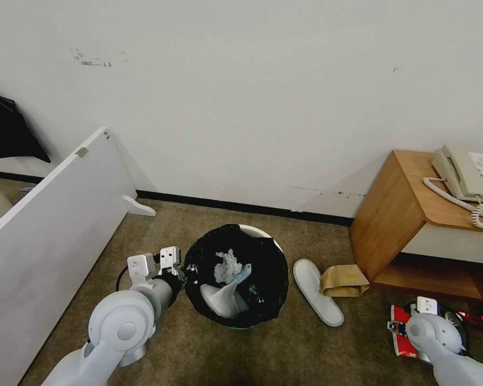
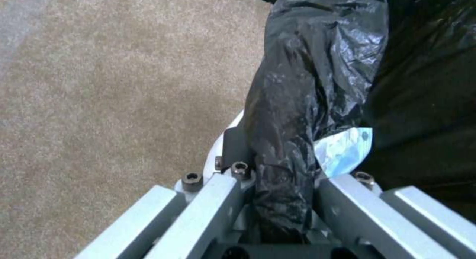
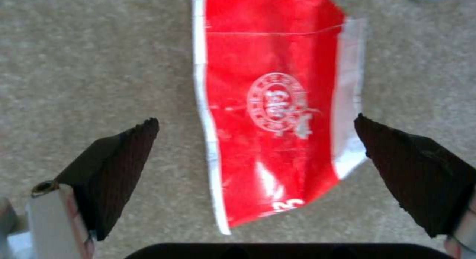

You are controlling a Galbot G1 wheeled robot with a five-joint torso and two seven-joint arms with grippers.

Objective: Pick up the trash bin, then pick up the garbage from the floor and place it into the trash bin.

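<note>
Our left gripper [image 2: 277, 199] has its fingers clamped on the black-bag-covered rim of the trash bin [image 1: 235, 276], gripping at the bin's 9 o'clock edge in the head view; inside it we see crumpled tissues [image 1: 229, 266] and 1 white slipper [image 1: 224, 300]. Our right gripper [image 3: 255, 147] hangs fingers wide apart and holding nothing, its 2 dark fingertips [image 3: 124, 154] straddling a flattened red packet [image 3: 275, 110] on the carpet [image 1: 306, 354], at 4 o'clock from the bin. A slipper [image 1: 317, 291] and a brown paper bag [image 1: 344, 280] lie at the bin's 3 o'clock, beside a wooden side table [image 1: 392, 214].
</note>
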